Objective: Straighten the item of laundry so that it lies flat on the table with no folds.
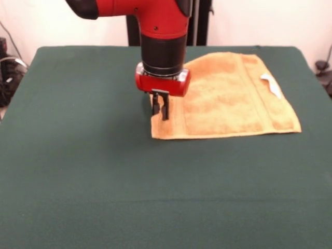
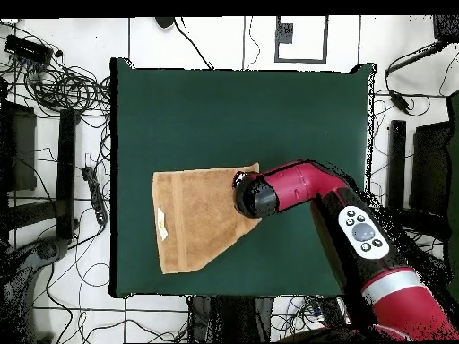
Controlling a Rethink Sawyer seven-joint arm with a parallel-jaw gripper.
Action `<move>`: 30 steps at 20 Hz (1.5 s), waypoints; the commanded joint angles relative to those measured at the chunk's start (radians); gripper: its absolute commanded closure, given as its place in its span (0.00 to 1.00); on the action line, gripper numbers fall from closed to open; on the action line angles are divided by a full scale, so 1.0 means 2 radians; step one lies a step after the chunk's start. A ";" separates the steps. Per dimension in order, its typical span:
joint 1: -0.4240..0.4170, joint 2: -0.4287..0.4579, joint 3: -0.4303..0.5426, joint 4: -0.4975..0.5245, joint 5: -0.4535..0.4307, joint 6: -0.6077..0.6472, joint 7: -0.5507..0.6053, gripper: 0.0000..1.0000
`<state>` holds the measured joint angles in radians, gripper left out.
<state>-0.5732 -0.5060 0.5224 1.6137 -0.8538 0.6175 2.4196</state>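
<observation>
The orange-tan towel (image 1: 228, 98) lies on the dark green table (image 1: 78, 155) at the far right in the front view. It is folded over: its left side runs as a slanted edge, and a white tag (image 1: 271, 84) shows on top near the right side. My gripper (image 1: 160, 110) hangs straight down over the towel's left edge, just above its near left corner. Its fingers are close together and low, and the cloth under them is not lifted. In the overhead view the towel (image 2: 193, 219) has one slanted side, and my wrist (image 2: 254, 195) covers its right corner and hides the gripper.
Cables and stands (image 2: 54, 81) lie on the floor around the table. My arm (image 2: 359, 228) reaches in over the table's edge next to the base. The towel's near hem (image 1: 223, 133) lies straight.
</observation>
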 commanded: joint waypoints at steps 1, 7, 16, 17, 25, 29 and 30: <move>0.001 -0.008 0.055 -0.048 0.012 0.064 -0.193 1.00; -0.005 -0.004 0.067 -0.069 0.020 0.087 -0.237 1.00; -0.007 0.001 0.080 -0.100 0.027 0.117 -0.279 1.00; -0.007 0.000 0.081 -0.102 0.029 0.120 -0.284 1.00; -0.005 0.010 0.091 -0.136 0.027 0.126 -0.338 0.00; -0.010 0.005 0.095 -0.124 0.016 0.084 -0.329 0.00; -0.015 0.011 0.107 -0.125 0.020 0.074 -0.340 0.00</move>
<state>-0.6067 -0.5243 0.6288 1.3912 -0.8127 0.7884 2.0989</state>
